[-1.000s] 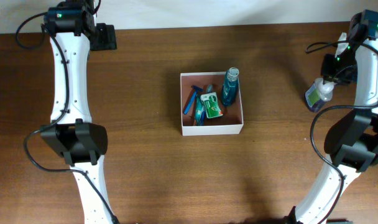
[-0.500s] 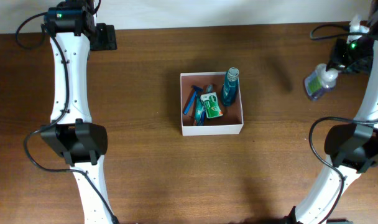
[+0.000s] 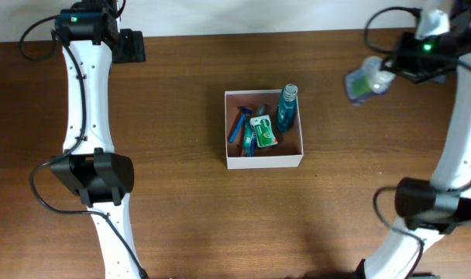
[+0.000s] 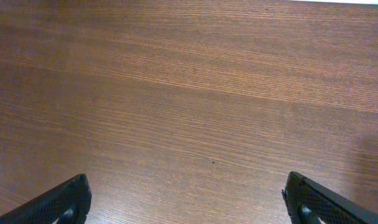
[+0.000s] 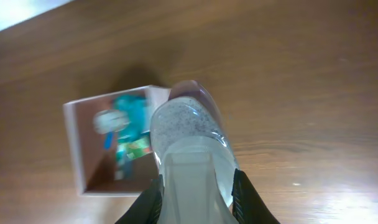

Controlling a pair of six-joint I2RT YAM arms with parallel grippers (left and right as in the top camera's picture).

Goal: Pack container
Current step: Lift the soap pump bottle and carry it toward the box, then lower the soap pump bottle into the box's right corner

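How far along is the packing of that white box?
Done: the blue bottle, green packet and blue-handled items lie in the container. In hand: the right hand grips a clear bottle in the air right of it. Left: setting it inside. The left hand is open and empty.

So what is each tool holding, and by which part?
Right tool grips the clear plastic pump bottle near its pump end; left tool holds nothing.

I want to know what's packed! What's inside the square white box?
Inside the square white box are a blue bottle, a flat green packet and thin blue sticks. Anything beneath them is hidden.
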